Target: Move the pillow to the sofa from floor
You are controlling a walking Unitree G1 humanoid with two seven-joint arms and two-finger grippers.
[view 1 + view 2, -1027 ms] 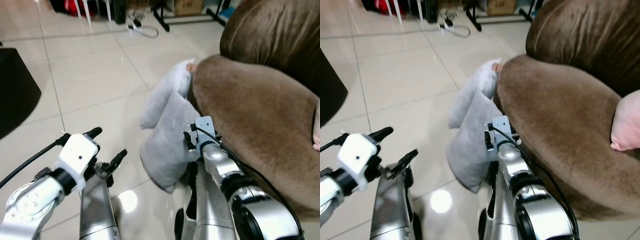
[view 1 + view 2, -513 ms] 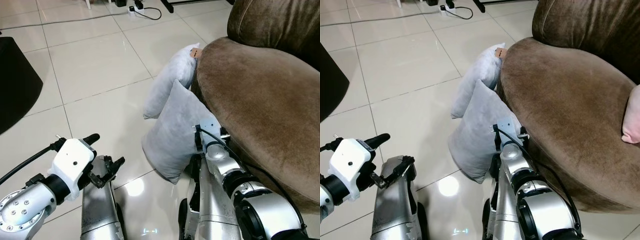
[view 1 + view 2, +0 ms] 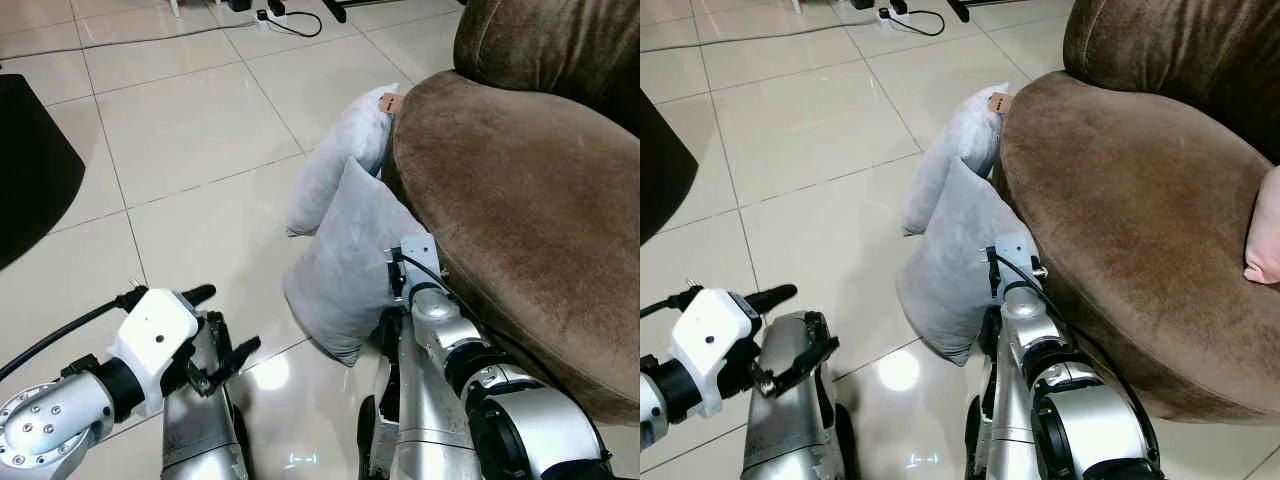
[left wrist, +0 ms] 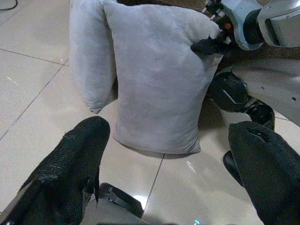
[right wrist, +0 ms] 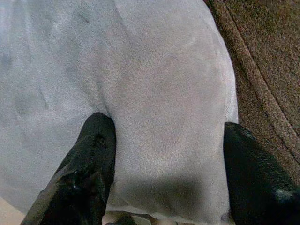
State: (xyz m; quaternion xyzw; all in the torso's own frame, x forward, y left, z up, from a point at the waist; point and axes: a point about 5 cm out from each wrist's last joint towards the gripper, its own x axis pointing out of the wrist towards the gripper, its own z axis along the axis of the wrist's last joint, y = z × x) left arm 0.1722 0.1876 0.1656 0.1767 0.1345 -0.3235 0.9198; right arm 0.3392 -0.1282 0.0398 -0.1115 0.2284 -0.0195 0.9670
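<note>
Grey fabric pillow [image 3: 345, 265] at frame centre stands on the floor [image 3: 190, 150] against the sofa [image 3: 510, 200]; likely light and yielding. Right tool [image 5: 164, 154], open, straddles its upper edge; left tool [image 4: 168, 164] open, apart.

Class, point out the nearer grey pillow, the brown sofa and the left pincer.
nearer grey pillow [image 3: 350, 270], left eye view, middle of its face
brown sofa [image 3: 520, 200], left eye view, seat cushion
left pincer [image 4: 168, 173], left wrist view, between fingertips

I see the grey pillow [image 3: 345, 275] standing upright on the floor [image 3: 190, 150], leaning against the brown sofa [image 3: 520, 200].
</note>
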